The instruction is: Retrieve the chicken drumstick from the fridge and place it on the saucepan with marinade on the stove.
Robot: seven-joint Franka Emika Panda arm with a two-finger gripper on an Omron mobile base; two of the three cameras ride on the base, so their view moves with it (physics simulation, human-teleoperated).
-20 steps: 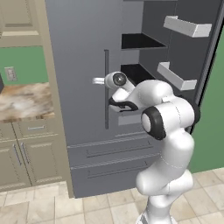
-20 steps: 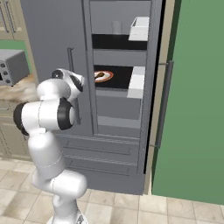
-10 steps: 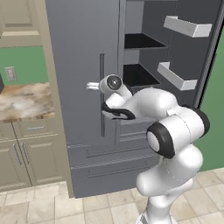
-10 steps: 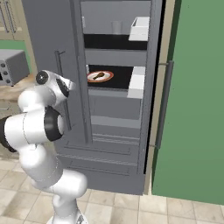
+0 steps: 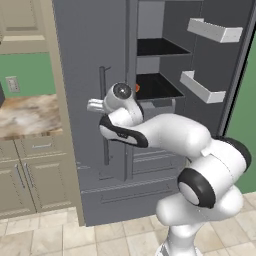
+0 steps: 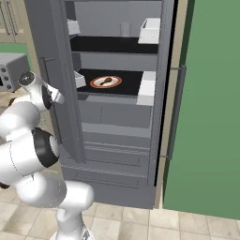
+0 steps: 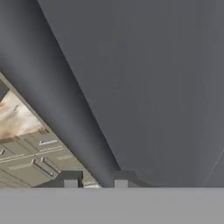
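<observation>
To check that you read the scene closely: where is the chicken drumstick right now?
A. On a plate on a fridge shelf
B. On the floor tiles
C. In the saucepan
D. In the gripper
A: in the right base view the chicken drumstick lies on a round plate on a dark shelf inside the open fridge.

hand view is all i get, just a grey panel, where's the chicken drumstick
Observer: The chicken drumstick lies on a round plate on a dark shelf inside the fridge.
Operator: so where's the claw
Observer: The claw is outside the fridge, at the vertical bar handle of the left door.
Operator: anything above the drumstick
Observer: A pale cup stands on the next shelf up.
</observation>
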